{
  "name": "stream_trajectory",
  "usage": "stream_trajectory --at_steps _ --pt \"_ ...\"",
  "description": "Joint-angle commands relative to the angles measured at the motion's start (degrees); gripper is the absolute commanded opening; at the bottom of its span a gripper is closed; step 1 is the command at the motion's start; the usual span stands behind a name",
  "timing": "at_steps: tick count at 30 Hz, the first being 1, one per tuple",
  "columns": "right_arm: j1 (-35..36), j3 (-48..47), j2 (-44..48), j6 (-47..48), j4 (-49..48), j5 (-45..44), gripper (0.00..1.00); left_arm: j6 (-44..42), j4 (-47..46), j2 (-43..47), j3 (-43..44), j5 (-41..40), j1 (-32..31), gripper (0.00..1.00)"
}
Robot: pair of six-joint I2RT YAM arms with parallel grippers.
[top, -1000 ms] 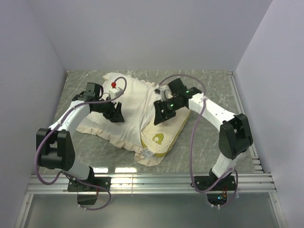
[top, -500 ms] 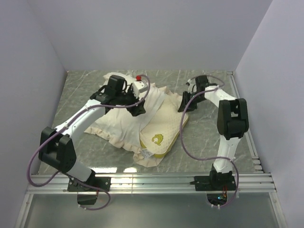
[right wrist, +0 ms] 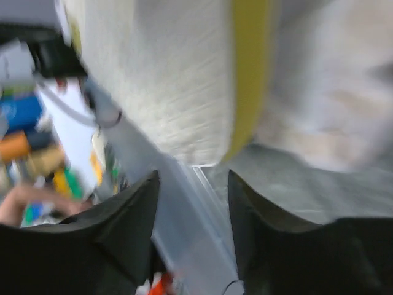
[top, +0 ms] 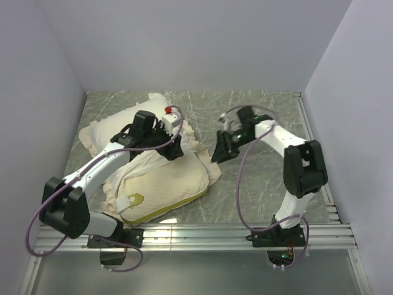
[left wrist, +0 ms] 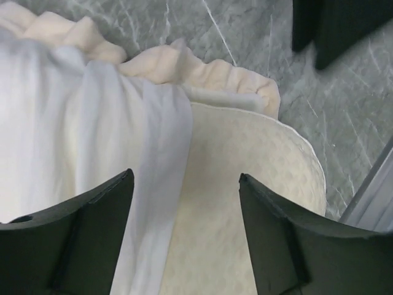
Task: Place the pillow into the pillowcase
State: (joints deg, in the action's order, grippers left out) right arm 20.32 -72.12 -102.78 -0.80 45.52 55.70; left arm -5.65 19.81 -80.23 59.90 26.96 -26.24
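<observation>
Your left claw (top: 172, 149) hangs over the middle of the grey marbled table (top: 264, 184), jaws apart and holding nothing. It sits above the line where the limp white fabric pillowcase with cream ruffled trim (top: 98, 132) laps onto the thick cream-yellow dimpled pillow (top: 169, 181). Your right claw (top: 218, 153) is likewise spread and empty, just beside the pillow's right end. The pillow lies toward the near left corner, its bright yellow band facing the near edge, and the pillowcase spreads behind it toward the far left corner. I judge you're mid-insertion, with most of the pillow still bare. Next, you'll likely need the left claw to pinch the white upper layer and lift the mouth open while the right nudges the pillow toward the far left.
</observation>
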Motion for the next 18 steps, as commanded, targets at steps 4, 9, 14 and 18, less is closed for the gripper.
stream_trajectory --at_steps 4,9,14,18 --pt "-7.6 -11.5 -0.1 -8.0 -12.2 -16.1 0.72 7.8 3.3 4.9 0.7 9.0 8.1 0.66" --pt "-2.6 -24.6 -10.5 -14.4 -16.0 -19.9 0.73 4.4 8.1 4.0 2.1 3.0 10.8 0.71" --pt "-1.9 -33.8 -22.8 -23.3 -22.0 -18.4 0.72 1.7 3.9 -1.0 11.4 -4.4 15.4 0.73" --pt "0.9 -34.9 -26.9 -23.1 -21.4 -16.7 0.68 -8.5 9.8 -14.0 25.2 -1.0 15.4 0.68"
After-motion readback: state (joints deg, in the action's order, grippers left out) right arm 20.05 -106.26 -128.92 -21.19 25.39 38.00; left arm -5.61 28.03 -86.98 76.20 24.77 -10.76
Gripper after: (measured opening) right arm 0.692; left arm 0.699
